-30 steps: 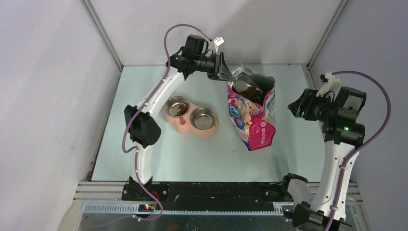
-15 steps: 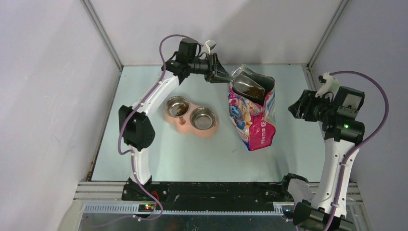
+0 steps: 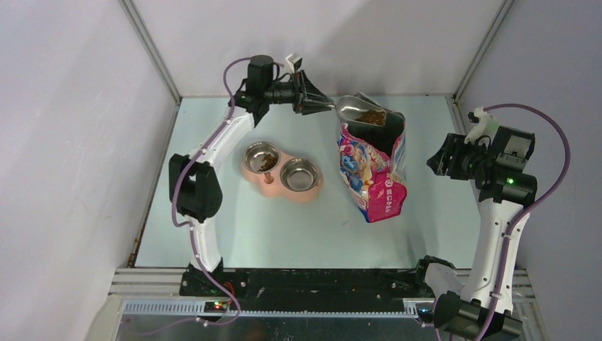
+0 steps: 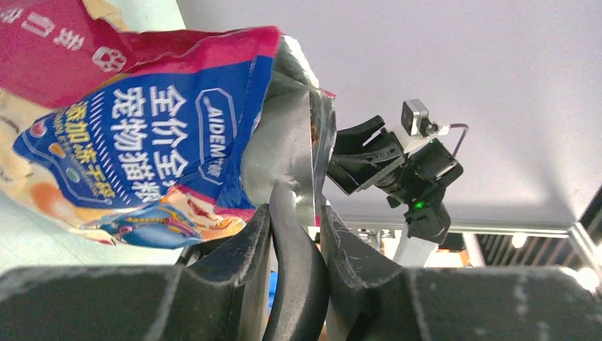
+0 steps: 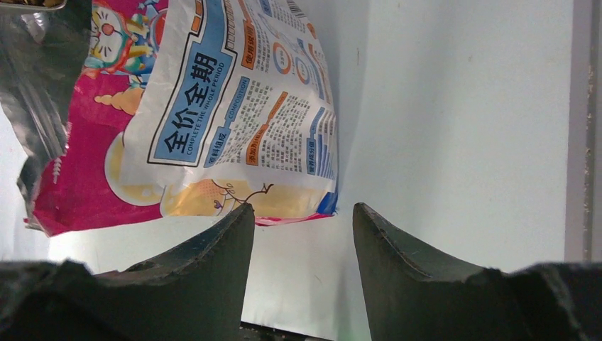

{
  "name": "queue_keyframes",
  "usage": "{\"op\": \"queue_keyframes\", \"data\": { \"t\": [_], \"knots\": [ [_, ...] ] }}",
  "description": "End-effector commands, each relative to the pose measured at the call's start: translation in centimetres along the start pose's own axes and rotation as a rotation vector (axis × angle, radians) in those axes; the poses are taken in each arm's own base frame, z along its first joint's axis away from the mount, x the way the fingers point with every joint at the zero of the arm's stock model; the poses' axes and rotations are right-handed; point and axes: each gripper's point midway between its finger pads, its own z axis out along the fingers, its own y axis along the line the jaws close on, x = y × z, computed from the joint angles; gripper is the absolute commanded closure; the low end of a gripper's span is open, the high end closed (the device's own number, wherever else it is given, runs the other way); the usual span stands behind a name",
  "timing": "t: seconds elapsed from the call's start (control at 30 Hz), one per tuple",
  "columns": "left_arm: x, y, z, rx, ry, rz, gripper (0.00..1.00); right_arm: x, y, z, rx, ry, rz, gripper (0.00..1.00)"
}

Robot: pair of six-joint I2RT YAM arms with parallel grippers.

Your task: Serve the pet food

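The left gripper (image 3: pixel 314 105) is reaching across the far side of the table (image 3: pixel 234 234) and is gripping the handle of a metal scoop (image 3: pixel 353 109). In the left wrist view its 2 fingers (image 4: pixel 245 249) are pressing tight against the dark handle on both sides, with no gap showing. The scoop is pointing to the right and is hanging just above the open mouth of the bag (image 3: pixel 373 174), which is standing upright right of the table's middle.

The pet food (image 3: pixel 371 117) is lying as a small brown heap in the scoop's hollow, over the far rim of the bag. More brown pellets are sitting in the left cup of a pink dish (image 3: pixel 273 186) with 2 metal cups. The dish is resting on the table to the left of the bag, apart from it, and nearer than the scoop.

The right gripper (image 3: pixel 444 158) is hovering to the right of the bag, well apart from it and pointing toward it. In the right wrist view its 2 fingers (image 5: pixel 213 241) are standing wide apart with nothing between them, and the bag's printed side is showing beyond them.
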Motion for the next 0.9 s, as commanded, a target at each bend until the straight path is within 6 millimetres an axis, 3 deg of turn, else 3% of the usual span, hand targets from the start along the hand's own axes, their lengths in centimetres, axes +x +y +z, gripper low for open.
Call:
{"op": "queue_keyframes", "data": {
  "t": [0.0,0.1,0.17,0.2,0.23,0.47,0.57,0.87],
  "knots": [
    [1.4,-3.1,-2.1,0.105,0.032,-0.012,1.00,-0.6,-0.3,-0.5,0.025,-0.016,-0.020,0.44],
    [3.4,-1.2,-1.1,0.134,0.093,-0.057,1.00,-0.3,-0.4,-0.2,0.020,0.002,-0.016,0.44],
    [4.3,-1.5,-1.3,0.172,0.112,-0.072,1.00,-0.4,-0.5,-0.2,0.023,0.003,-0.013,0.44],
    [4.5,-3.0,-1.8,0.217,0.110,-0.049,1.00,-0.5,-0.4,-0.3,0.024,-0.003,-0.015,0.44],
    [4.7,-3.0,-1.9,0.232,0.110,-0.054,1.00,-0.6,-0.4,-0.3,0.027,-0.008,-0.015,0.44],
    [4.2,-6.8,-2.3,0.384,0.098,0.007,1.00,-0.8,-0.3,-0.3,0.021,-0.006,-0.016,0.44],
    [4.9,-7.0,-3.0,0.383,0.097,0.019,1.00,-0.9,-0.3,-0.6,0.027,-0.011,-0.029,0.44],
    [4.3,-7.5,-6.4,0.302,0.036,0.060,1.00,-1.2,0.4,-0.9,-0.004,-0.031,-0.037,0.44]
  ]
}}
